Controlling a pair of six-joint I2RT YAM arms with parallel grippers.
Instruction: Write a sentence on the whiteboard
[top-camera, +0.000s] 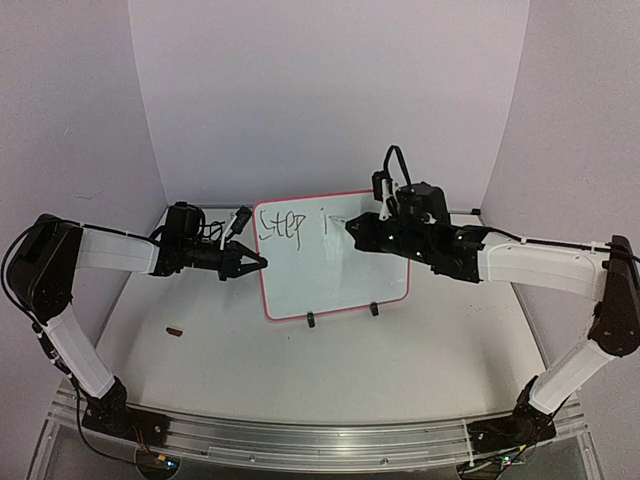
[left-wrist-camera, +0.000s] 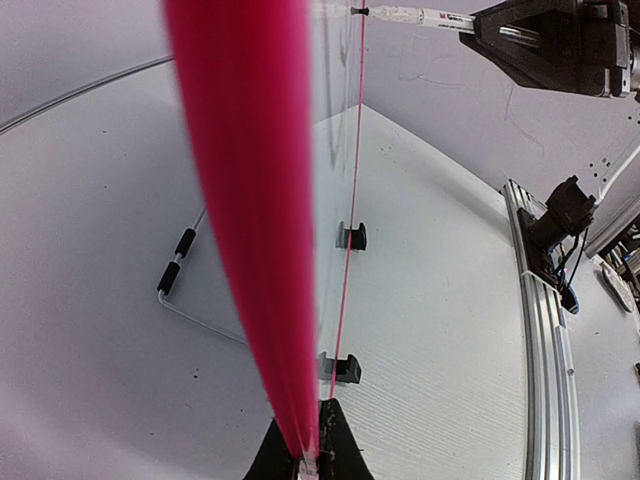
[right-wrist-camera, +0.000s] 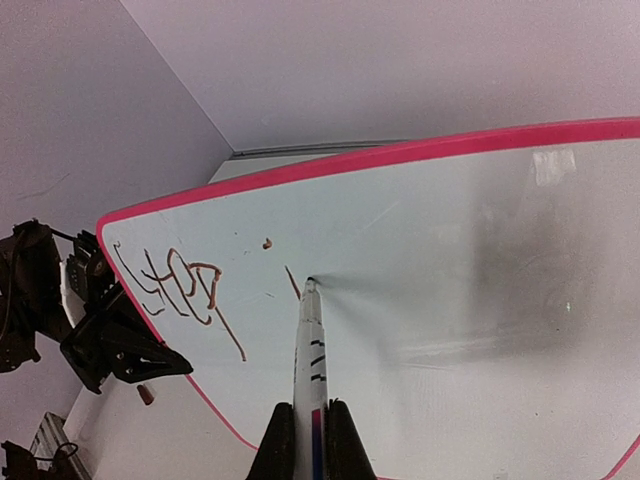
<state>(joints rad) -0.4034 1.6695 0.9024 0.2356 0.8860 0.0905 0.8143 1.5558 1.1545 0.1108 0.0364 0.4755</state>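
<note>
**Top external view: board braced on one side, marker on its face**

Nearest the arm bases, the pale tabletop (top-camera: 330, 380) carries one small brown piece (top-camera: 175, 331) lying loose, well apart from the work. I cannot tell what it is.

Farther in, the whiteboard (top-camera: 340, 280) stands on its lower long edge, where two black clips (top-camera: 310, 320) serve as feet. The left wrist view also shows a wire stand (left-wrist-camera: 175, 270) behind it. Its long axis runs left to right across the tabletop, and its white face leans back and looks toward the arm bases.

The left hand (top-camera: 258, 262) is clenched on the board's left pink edge. This is most likely to stop the board from sliding or tipping under writing pressure.

The right hand (top-camera: 349, 226) reaches in from the other side and grips a white marker (right-wrist-camera: 310, 350). The marker's long axis points away from the wrist, with its tip touching the board face. That steep approach suits short, controlled strokes.

The sentence (top-camera: 283, 226) sits in the upper left of the board. So far it reads "Step" plus the first stroke or two of the next word, running left to right along the board's long axis. By my judgement most of the writing is yet to come, and there is plenty of bare board to the right and below.
</note>
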